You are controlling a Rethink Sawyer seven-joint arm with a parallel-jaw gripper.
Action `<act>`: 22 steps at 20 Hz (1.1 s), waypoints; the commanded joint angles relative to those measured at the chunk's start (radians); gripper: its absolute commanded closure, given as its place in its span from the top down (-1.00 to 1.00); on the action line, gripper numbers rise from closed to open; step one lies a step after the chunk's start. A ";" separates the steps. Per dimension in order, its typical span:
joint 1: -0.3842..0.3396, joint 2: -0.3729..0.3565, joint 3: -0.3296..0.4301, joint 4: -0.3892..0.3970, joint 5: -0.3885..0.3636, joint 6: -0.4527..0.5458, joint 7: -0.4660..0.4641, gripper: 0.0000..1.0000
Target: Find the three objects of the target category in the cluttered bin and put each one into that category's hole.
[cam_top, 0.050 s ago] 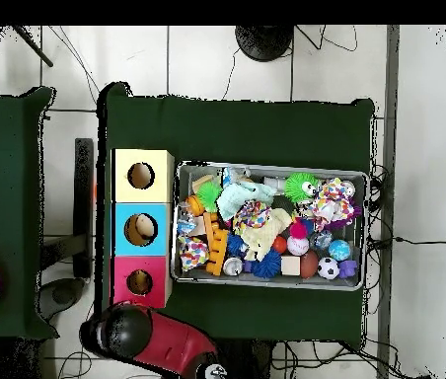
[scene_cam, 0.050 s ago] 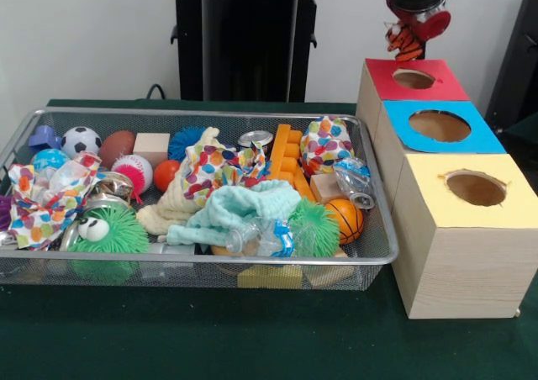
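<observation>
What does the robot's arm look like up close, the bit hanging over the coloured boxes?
In the front view only its lower end shows: a black cylindrical body with a glossy red rounded part beneath it, the gripper. From overhead, the arm is a bulky shape, red along its length with a rounded black end. No cables or markings are clear.

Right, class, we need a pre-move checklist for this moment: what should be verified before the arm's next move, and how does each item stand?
1. Tool has a load: ok, an orange striped object hangs from it.
2. Load lined up over the red box's hole: cannot tell; the front view shows it just above, but depth is unconfirmed.
3. Red box's hole unblocked: ok, nothing covers it.
4. Tool away from the blue box's hole and yellow box's hole: ok.
5. Load belongs to the red category: cannot tell.
6. Tool clear of the bin: ok.
</observation>
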 commanded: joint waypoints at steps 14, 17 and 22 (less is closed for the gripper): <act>0.164 0.209 -0.226 -0.497 -0.037 0.209 0.201 -1.00; 0.218 0.226 -0.297 -0.586 -0.065 0.351 0.262 -1.00; 0.252 0.242 -0.337 -0.686 -0.098 0.518 0.294 -1.00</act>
